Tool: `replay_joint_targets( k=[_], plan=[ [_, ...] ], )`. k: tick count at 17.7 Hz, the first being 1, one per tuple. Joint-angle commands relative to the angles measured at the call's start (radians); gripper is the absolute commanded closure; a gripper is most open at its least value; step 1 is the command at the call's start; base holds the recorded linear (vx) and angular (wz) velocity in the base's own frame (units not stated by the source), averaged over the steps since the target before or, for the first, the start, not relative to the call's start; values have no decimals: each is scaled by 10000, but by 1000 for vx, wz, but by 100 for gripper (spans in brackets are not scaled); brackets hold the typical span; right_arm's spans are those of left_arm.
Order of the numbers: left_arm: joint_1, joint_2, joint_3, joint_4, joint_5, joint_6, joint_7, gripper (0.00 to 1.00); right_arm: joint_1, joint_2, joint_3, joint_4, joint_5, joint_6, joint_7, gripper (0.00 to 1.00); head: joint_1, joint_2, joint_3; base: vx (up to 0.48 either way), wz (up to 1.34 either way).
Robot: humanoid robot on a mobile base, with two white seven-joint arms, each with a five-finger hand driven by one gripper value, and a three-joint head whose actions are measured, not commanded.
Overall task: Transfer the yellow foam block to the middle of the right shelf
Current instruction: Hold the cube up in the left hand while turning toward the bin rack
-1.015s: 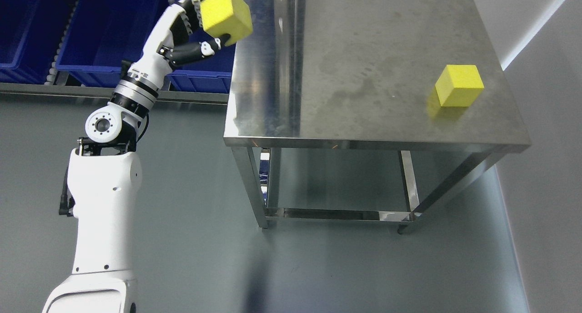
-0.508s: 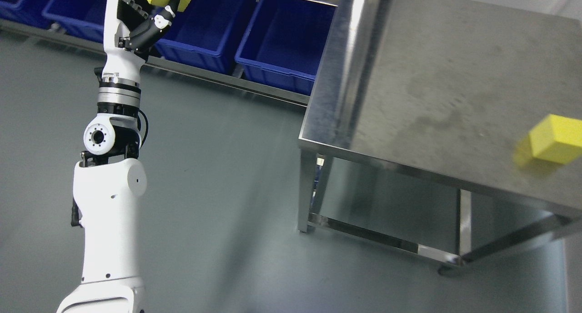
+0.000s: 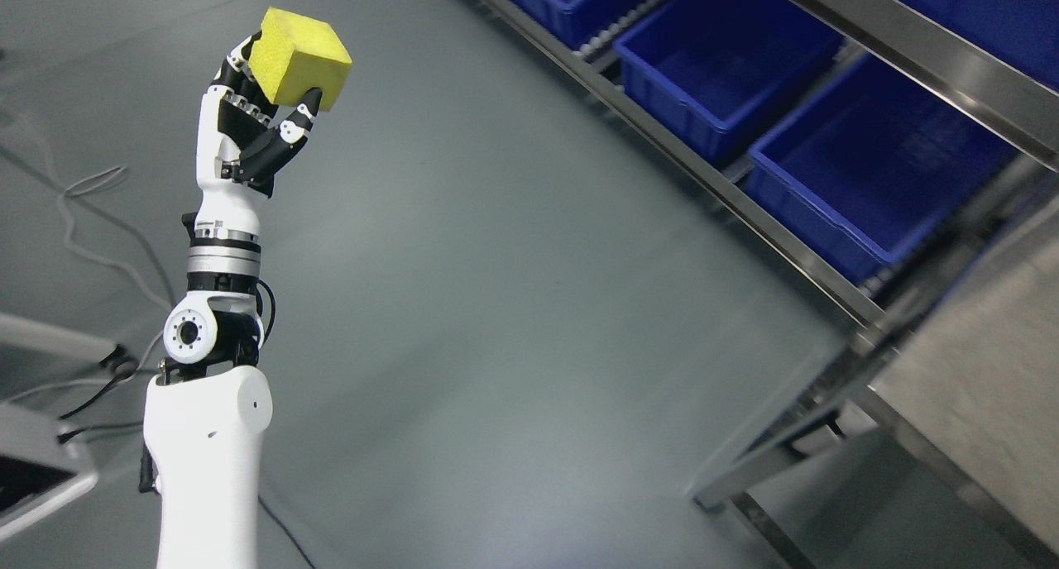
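I see the left hand (image 3: 261,131) raised upright, its fingers (image 3: 296,126) wrapped around the yellow foam block (image 3: 298,46), which sits at the fingertips, high above the grey floor (image 3: 496,304). A rack of blue bins (image 3: 869,172) runs diagonally well to the right of the block, and the corner of a steel table (image 3: 984,404) shows below the rack. Loose cables (image 3: 91,222) lie on the floor to the left of the arm. My worry is the shallow fingertip hold: I judge a quick swing of the base could shake the block loose. The right hand is out of view.
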Motion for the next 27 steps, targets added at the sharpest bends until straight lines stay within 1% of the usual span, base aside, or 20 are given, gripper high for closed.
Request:
replay_joint_targets(
  k=[1, 6, 12, 20, 27],
  plan=[
    [1014, 68, 223, -535, 45, -35, -101, 59, 18, -175, 3, -174, 46, 7, 8, 0, 0, 0, 0, 102, 1186],
    [1092, 68, 345, -535, 45, -35, -132, 59, 18, -175, 3, -174, 31, 7, 8, 0, 0, 0, 0, 136, 955],
    [1092, 68, 330, -535, 45, -20, -132, 59, 18, -175, 3, -174, 31, 7, 8, 0, 0, 0, 0, 146, 417],
    [1061, 68, 223, -535, 45, -4, -117, 59, 18, -175, 3, -174, 31, 7, 8, 0, 0, 0, 0, 227, -88],
    [1092, 68, 207, -535, -31, 134, -102, 59, 18, -175, 3, -174, 31, 7, 8, 0, 0, 0, 0, 362, -358]
  ],
)
